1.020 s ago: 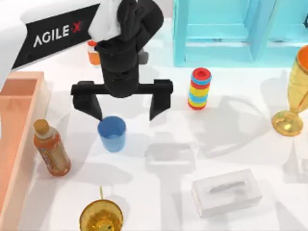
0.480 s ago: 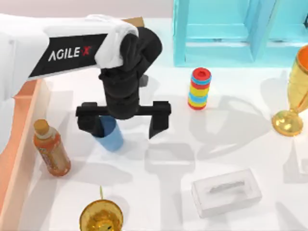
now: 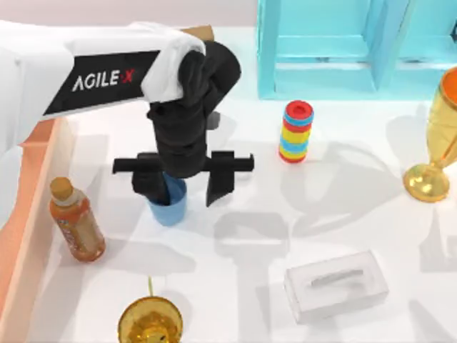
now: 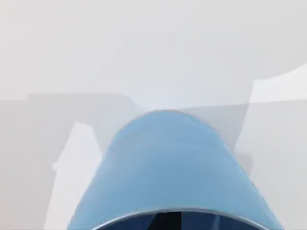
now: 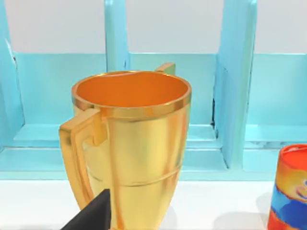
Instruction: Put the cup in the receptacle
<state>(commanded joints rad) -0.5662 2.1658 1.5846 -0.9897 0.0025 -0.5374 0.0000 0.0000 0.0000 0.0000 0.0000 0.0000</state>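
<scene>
The cup (image 3: 170,204) stands upright on the table (image 3: 250,236), right of the receptacle (image 3: 28,214) and the orange bottle (image 3: 75,221). The left tool (image 3: 182,187) straddles it, fingers apart, one inside the rim. Rightward: ring stack (image 3: 295,131), white box (image 3: 335,284), golden goblet (image 3: 434,136).

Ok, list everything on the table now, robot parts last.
cup: 1, blue, left of centre, between the left fingers
bin: 1, salmon-orange, left edge
bottle: 1, orange, beside the bin
goblets: 2, gold, right edge and front left
ring stack: 1, multicoloured, centre
white box: 1, front right
shelf: 1, cyan, back
left gripper: black, open, straddling the cup
right gripper: facing the right goblet
</scene>
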